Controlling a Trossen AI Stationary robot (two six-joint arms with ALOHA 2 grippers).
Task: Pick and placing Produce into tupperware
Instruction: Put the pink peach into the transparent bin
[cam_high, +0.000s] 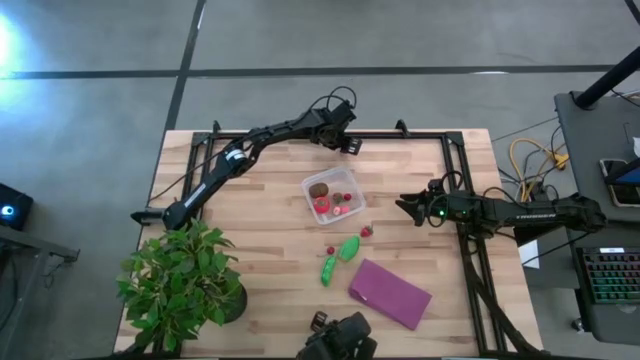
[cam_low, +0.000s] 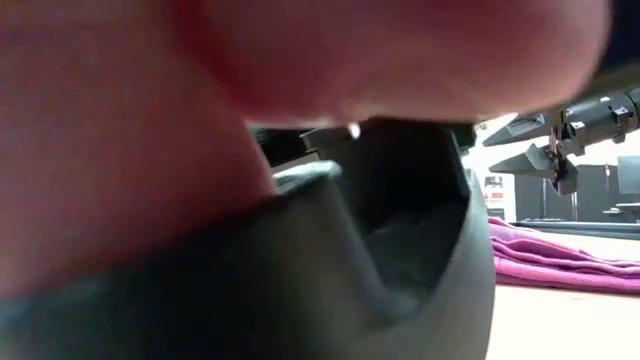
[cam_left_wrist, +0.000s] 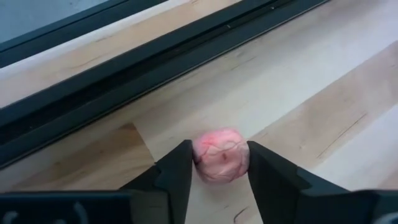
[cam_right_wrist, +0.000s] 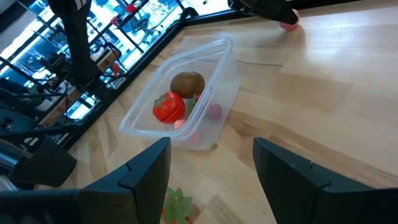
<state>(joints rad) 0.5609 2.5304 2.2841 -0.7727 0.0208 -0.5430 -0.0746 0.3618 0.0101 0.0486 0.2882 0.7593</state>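
Note:
My left gripper (cam_high: 351, 144) is near the table's far edge, shut on a small pink round piece (cam_left_wrist: 220, 155). The right wrist view also shows that piece (cam_right_wrist: 289, 23). The clear tupperware (cam_high: 331, 195) sits mid-table, holding a brown ball (cam_right_wrist: 187, 83), a red piece (cam_right_wrist: 169, 106) and small pink pieces. Two green pods (cam_high: 348, 248) (cam_high: 328, 270) and two tiny red pieces (cam_high: 366, 232) (cam_high: 330, 250) lie on the table nearer than the box. My right gripper (cam_high: 404, 207) is open, to the right of the tupperware, and touches nothing. My left gripper pinches the small pink round piece (cam_left_wrist: 205, 163) between its two fingers, one on each side of it. The fingers slant down at it from the table's left. The piece sits just at the wood; whether it rests on it I cannot tell.
A black rail (cam_left_wrist: 155, 68) runs along the far edge just beyond the left gripper. A flat purple rectangle (cam_high: 390, 293) lies near the near edge, and a potted plant (cam_high: 180, 280) stands at the near left corner. A blurred object close to the lens (cam_low: 250, 200) blocks most of the low view.

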